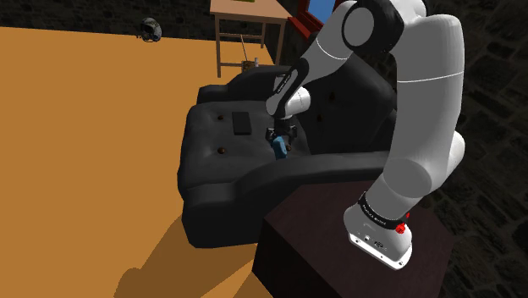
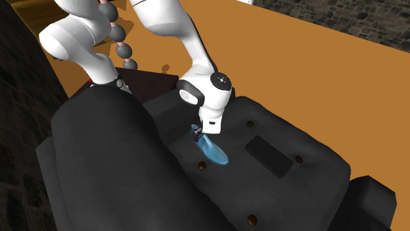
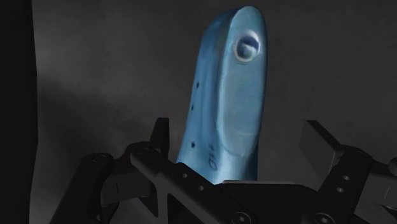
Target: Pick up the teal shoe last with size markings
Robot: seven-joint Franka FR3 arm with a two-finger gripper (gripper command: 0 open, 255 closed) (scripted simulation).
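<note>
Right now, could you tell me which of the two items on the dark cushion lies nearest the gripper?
The blue shoe last, directly under the open gripper; the flat black rectangle lies apart, farther along the cushion.

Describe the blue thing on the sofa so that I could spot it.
Find the big dark sofa; on its seat, right under the gripper, lies a long, slim shoe last. It is the one teal thing there, unlike the flat black slab beside it.
</note>
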